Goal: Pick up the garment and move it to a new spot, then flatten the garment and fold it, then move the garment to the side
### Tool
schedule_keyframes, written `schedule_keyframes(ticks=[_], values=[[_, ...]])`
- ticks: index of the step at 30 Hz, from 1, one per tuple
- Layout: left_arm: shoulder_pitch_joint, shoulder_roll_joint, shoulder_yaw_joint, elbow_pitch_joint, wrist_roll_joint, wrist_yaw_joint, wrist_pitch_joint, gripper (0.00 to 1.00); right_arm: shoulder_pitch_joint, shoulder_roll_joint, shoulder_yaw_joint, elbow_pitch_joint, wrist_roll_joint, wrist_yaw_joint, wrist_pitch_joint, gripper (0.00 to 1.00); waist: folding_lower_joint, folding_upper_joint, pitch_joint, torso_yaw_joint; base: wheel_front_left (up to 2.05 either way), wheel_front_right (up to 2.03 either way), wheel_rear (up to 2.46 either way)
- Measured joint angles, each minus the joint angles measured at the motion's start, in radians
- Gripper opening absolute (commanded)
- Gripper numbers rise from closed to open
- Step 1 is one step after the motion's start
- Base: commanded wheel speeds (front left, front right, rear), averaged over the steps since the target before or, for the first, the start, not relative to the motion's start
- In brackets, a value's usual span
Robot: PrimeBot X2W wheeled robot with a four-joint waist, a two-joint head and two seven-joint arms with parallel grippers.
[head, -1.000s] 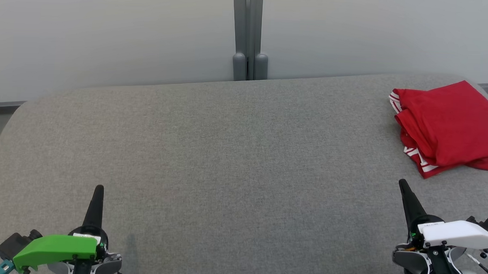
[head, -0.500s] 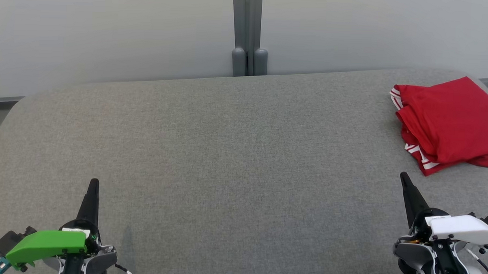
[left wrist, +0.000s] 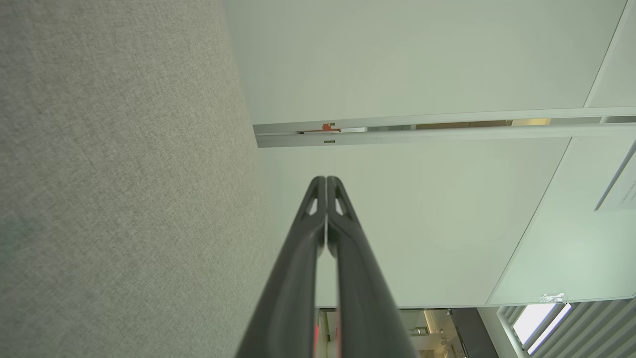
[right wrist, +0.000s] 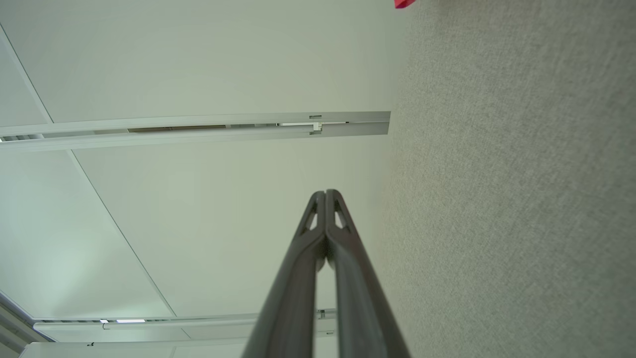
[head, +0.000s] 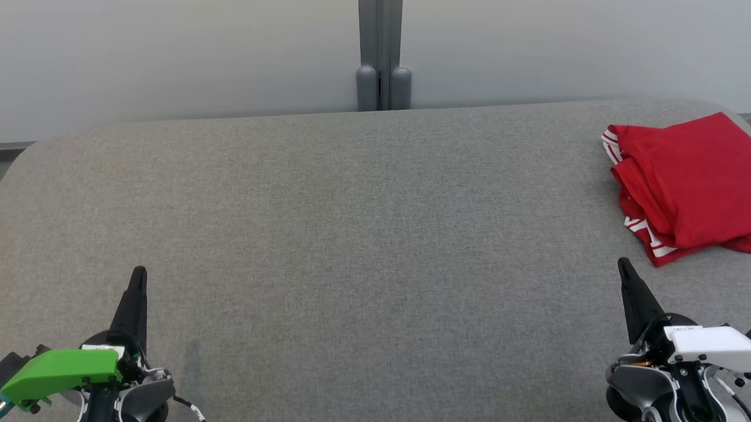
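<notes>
Everything in the head view sits slightly higher than a second ago: the grey wall post point(head: 381, 49), the far edge of the grey fabric-covered counter point(head: 374, 236) and the bundled red cloth garment with white-striped trim point(head: 689, 178) alike. So the camera has tilted, and nothing seems to have shifted on the counter itself.

The garment lies at the counter's far right, its layers stacked in a loose fold and its striped edge turned toward the counter's middle. The picture's edge cuts off its right part, so I cannot tell its long axis. That lie fits a bundle waiting to be carried off, and equally a folded piece already set aside.

The right hand point(head: 623, 262), under a white cover point(head: 714, 344), hovers over the near right of the counter. The garment lies ahead of it and a little to its right, near but apart. The left hand point(head: 138, 270), under a green cover point(head: 64, 369), is well apart from the garment, across the counter, so the right arm is the nearer one. Each hand's two long dark fingers point(left wrist: 298, 278) are pressed together, pinching nothing.

Small dark lettering on the white cover is too small to read.
</notes>
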Motion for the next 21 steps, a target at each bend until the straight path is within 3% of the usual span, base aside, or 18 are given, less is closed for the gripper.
schedule_keyframes(ticks=[21], values=[[-0.007, -0.004, 0.007, 0.001, -0.003, -0.001, 0.005, 0.00, -0.003, 0.001, -0.002, 0.001, 0.006, 0.000, 0.004, 0.00, 0.0000, 0.0000, 0.001, 0.000, 0.00, 0.00, 0.00]])
